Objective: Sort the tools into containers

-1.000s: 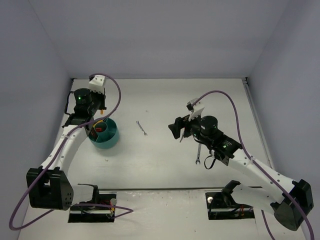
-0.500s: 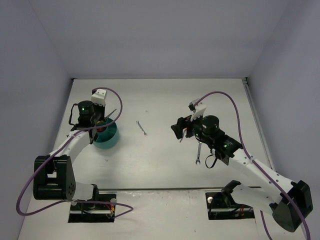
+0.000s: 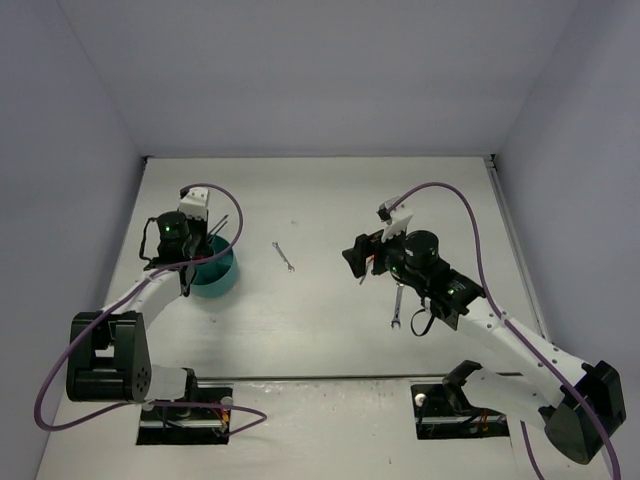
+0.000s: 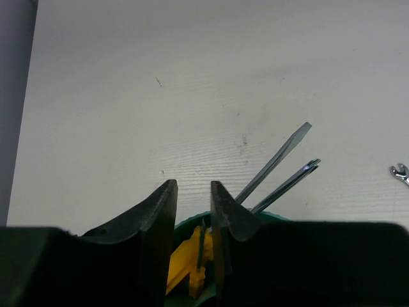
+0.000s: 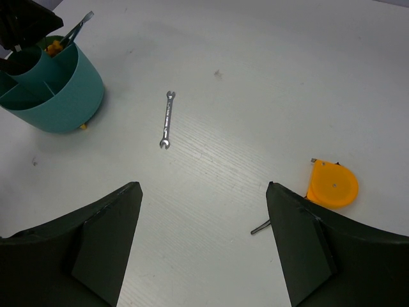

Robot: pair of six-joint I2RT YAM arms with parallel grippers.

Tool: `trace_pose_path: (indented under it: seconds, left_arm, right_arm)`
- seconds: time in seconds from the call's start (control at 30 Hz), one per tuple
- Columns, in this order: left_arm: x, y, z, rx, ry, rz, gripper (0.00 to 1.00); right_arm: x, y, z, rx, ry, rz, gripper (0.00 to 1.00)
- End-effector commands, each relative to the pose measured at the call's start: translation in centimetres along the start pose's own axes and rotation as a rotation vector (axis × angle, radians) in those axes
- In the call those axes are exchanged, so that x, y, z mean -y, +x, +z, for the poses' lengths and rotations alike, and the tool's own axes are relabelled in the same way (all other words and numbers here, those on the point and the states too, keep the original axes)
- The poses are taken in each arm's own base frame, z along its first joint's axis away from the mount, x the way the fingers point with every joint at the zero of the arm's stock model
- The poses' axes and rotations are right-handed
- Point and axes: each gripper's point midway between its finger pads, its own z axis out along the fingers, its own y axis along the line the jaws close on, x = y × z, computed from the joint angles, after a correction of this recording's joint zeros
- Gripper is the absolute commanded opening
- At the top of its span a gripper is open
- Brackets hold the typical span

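Hovering: left end effector [image 4: 193, 185] over teal bowl [image 5: 57, 96], slightly parted | right end effector [image 5: 203, 187] wide apart, empty, above table [image 5: 255, 64]

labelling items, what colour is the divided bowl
The bowl is teal; right wrist view shows it best.

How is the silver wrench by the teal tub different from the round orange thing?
The wrench is silver, long and thin; the tape measure is orange, round and chunky. The wrench lies nearer the teal container; the tape measure farther off. Both lie on the white table.
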Motion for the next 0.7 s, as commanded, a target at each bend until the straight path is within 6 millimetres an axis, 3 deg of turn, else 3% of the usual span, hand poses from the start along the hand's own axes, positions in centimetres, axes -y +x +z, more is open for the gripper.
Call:
trace_pose_path:
  seconds: [0.0, 0.13, 0.33, 0.5, 0.67]
  left_arm:
    - [-1.4, -5.7, -1.2, 0.181, -0.048, -0.03, 0.32]
    - [-1.6, -8.3, -3.0, 0.259, -0.049, -0.038, 0.46]
    - [-1.6, -11.9, -5.4, 0.342, -0.035, -0.077, 0.55]
    - [-2.1, -15.2, -8.7, 0.358, -0.042, -0.192, 0.63]
    - [-1.4, -15.1, -11.3, 0.194, -0.014, -0.293, 0.73]
  right_arm:
    - [0.0, -2.2, -0.2, 0.086, -0.004, -0.007, 0.76]
    - [0.0, -2.1, -0.1, 0.081, -0.001, -0.007, 0.76]
    - [0.9, -1.8, 0.3, 0.069, 0.044, 0.013, 0.76]
    - [3.1, -0.6, 1.1, 0.011, 0.148, 0.073, 0.76]
    - [6.2, 2.3, 2.6, -0.098, 0.267, 0.13, 0.76]
